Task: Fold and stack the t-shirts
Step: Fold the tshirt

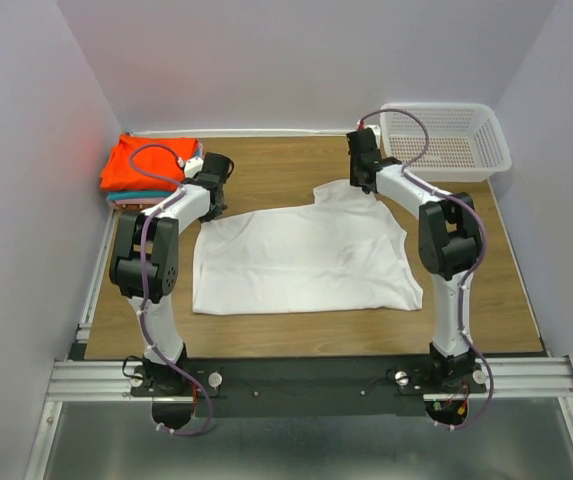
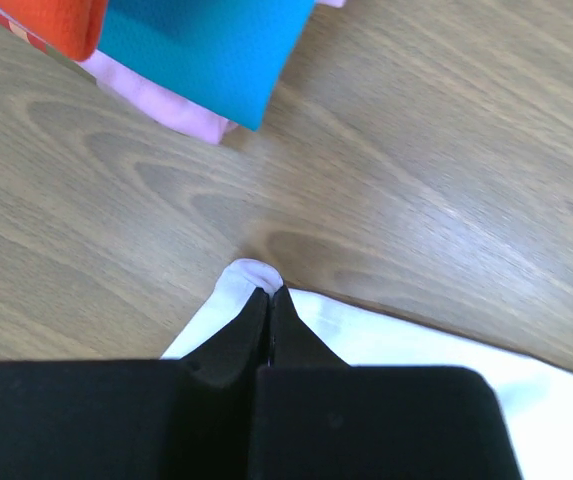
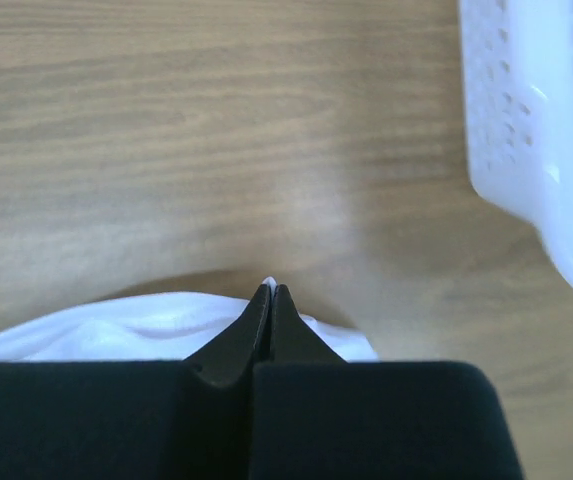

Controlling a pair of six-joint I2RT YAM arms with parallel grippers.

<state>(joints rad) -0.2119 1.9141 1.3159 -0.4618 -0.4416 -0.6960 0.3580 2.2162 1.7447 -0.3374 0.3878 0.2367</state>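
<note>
The white t-shirt lies spread on the wooden table between the two arms. My left gripper is shut on its far left corner, seen from above near the folded stack. My right gripper is shut on its far right edge, lifted slightly. Folded shirts are stacked at the far left: orange-red on top, with teal and pink below.
A white plastic mesh basket stands at the far right corner and shows in the right wrist view. Grey walls close in the table on three sides. Bare wood lies beyond the shirt.
</note>
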